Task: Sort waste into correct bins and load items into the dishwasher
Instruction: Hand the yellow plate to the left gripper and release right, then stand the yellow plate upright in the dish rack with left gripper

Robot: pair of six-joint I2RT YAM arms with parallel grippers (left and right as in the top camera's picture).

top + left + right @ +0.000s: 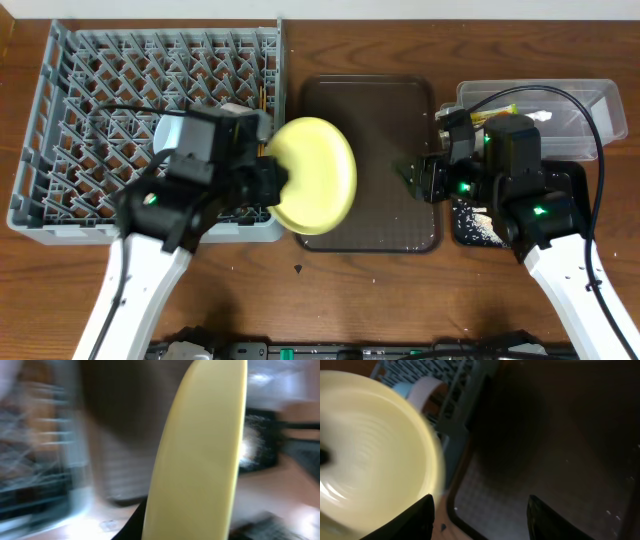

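The left jaws are clamped on the left rim of the one yellow plate (318,178), which they hold off the table, tilted steeply. The left wrist view sees it almost edge-on against a blurred background. The plate hangs over the right edge of the dish rack (90,120) and the left edge of the brown serving tray (385,130). The left arm (190,180) reaches up from the bottom of the overhead view and crosses the rack's near right corner, its wrist turned toward the plate. The right jaws stand open and hold nothing. Their two dark fingers (420,517) are spread wide above the brown tray, facing the plate. The right arm (520,170) comes in from the lower right, bent over the black tray (575,178), with its wrist pointing left. Counted, there are two arms, one plate, one grey rack, one brown tray, one black tray and one clear tub (590,100), all on a wooden table (360,40). Pale food scraps (478,225) lie scattered in the black tray. The clear tub, just behind it, holds one green-and-yellow wrapper (500,107) and one crumpled white wrapper (540,117). In the right wrist view, one light-blue bowl (402,389) and one white bowl (427,387) show inside the rack behind the plate, both blurred.
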